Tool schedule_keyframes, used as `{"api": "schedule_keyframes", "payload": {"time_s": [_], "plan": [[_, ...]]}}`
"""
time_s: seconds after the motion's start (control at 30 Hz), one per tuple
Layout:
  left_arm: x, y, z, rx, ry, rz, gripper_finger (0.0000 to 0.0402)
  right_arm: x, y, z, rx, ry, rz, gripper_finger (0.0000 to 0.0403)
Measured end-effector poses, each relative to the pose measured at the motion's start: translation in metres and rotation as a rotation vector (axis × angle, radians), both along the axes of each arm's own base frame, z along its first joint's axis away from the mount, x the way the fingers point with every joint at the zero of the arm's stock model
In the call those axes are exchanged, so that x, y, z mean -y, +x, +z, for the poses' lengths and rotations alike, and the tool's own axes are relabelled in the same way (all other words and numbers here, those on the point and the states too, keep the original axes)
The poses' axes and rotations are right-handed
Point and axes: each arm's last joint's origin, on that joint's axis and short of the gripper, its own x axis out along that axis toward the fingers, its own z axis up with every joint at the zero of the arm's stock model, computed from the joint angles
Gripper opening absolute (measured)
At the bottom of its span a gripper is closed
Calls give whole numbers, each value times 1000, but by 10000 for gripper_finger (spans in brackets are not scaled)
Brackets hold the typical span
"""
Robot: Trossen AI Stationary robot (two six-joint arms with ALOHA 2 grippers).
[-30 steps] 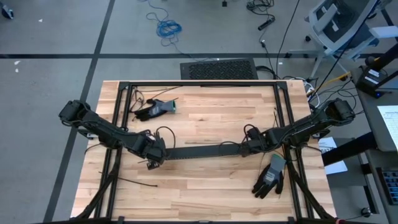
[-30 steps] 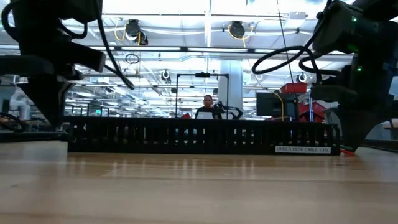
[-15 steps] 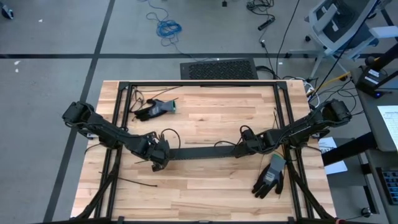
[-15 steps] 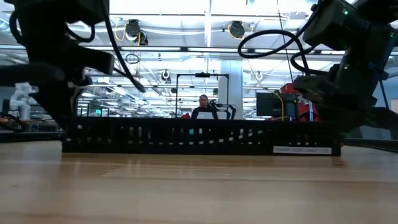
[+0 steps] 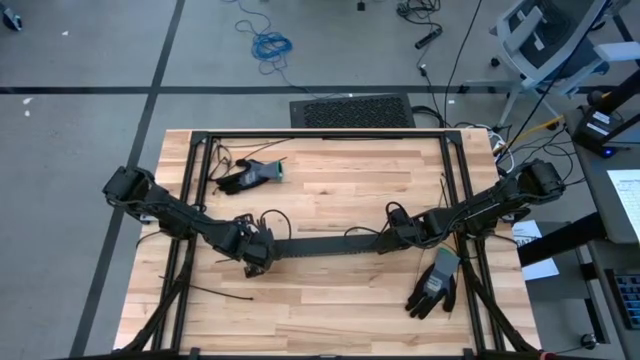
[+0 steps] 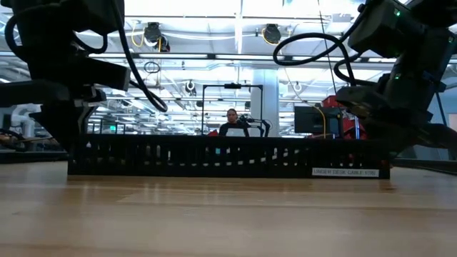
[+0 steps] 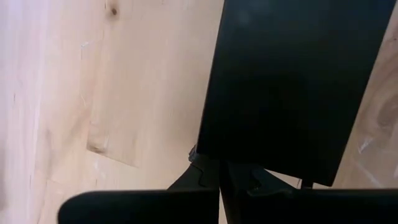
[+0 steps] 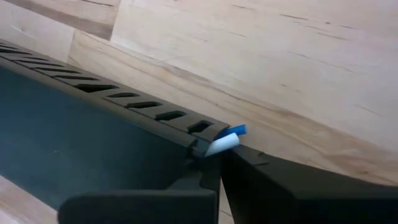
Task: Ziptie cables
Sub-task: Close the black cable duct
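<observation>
A long black slotted cable tray (image 5: 325, 243) is seen lying across the middle of the wooden surface (image 5: 330, 170), and it is gripped at both ends: the left gripper (image 5: 258, 250) is closed on its left end and the right gripper (image 5: 392, 237) on its right end, the fingers of each brought together on the tray wall. The hold at opposite ends is judged to serve to keep the long tray level and steady while it is positioned, since a single grip would let it swing. In the low view the tray (image 6: 228, 157) stands upright on its edge across the surface, its slotted side facing the camera and a small white label near its right end. In the left wrist view only the dark flat end of the tray (image 7: 292, 87) is shown against the wood. In the right wrist view a short blue and white piece, taken to be the ends of the cables (image 8: 225, 139), is seen poking out at the tray's end, right at the fingers; the rest of the bundle cannot be made out, and it is presumably lying inside the tray. Thin black zip ties (image 5: 215, 293) lie loose on the near left of the surface. Two gloves are left aside, one (image 5: 250, 176) at the far left and one (image 5: 435, 283) at the near right.
</observation>
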Motion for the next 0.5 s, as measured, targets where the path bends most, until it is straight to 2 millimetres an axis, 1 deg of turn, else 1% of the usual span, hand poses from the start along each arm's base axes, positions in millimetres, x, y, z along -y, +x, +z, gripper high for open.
{"api": "schedule_keyframes", "payload": {"time_s": [0.2, 0.4, 0.5], "plan": [[-4, 3, 0, 27, 37, 19, 1, 0, -1, -1, -9, 5, 2, 0], [-8, -2, 2, -5, 89, 28, 1, 0, -2, 3, -2, 13, 6, 0], [-9, -4, 4, -20, 102, 28, 1, 1, -6, 6, -22, 18, 14, 0]]}}
